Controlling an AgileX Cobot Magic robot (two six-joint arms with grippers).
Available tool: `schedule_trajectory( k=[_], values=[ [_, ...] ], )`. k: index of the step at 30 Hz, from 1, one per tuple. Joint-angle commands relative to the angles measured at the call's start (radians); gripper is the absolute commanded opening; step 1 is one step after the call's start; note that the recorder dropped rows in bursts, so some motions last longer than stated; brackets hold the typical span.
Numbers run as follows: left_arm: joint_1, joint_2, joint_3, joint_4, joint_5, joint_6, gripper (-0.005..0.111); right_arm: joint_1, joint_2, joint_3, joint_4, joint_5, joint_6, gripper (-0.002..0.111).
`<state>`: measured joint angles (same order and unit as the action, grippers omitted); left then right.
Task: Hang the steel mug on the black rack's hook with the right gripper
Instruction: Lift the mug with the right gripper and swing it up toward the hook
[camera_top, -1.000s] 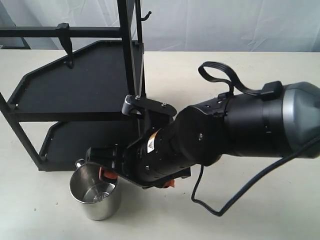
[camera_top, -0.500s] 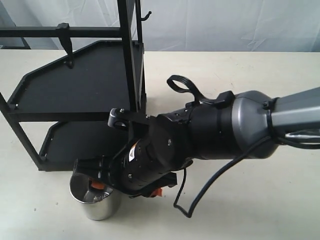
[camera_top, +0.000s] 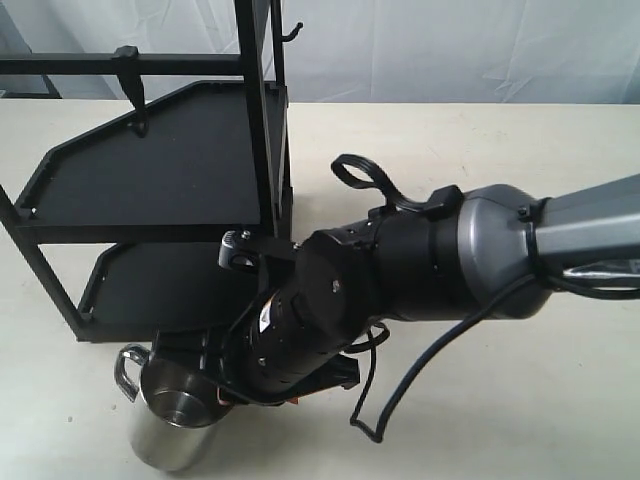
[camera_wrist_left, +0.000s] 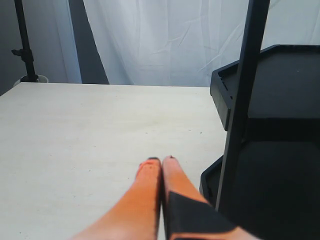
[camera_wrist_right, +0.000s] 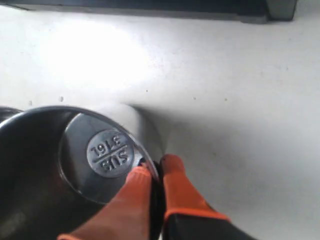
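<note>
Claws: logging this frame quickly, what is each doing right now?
Left claw: closed, empty.
Right claw: closed on the mug wall at its rim.

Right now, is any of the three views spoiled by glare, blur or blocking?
Right wrist view: a blown-out glare patch on the white table; the shiny stainless-steel mug looks soft, though its base stamp reads. Exterior view: the bulky black and grey right gripper and its arm cover part of the mug's rim. Left wrist view: evenly lit; the near orange fingers are blurred.
</note>
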<state>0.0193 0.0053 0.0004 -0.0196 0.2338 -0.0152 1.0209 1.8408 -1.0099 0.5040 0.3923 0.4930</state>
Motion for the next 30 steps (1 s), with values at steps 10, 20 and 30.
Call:
schedule_trajectory(
  k=[10,20,30],
  values=[
    [0.001,-0.005,0.0,-0.001,-0.003,-0.002,0.002,-0.001,-0.188,-0.005,0.163,0.09,-0.182,-0.001],
    [0.001,-0.005,0.0,-0.001,-0.003,-0.002,0.002,-0.003,-0.366,-0.005,0.315,-0.025,-0.23,-0.001],
    [0.001,-0.005,0.0,-0.001,-0.003,-0.002,0.002,-0.008,-0.442,-0.003,0.35,-0.011,-0.225,-0.001]
  ],
)
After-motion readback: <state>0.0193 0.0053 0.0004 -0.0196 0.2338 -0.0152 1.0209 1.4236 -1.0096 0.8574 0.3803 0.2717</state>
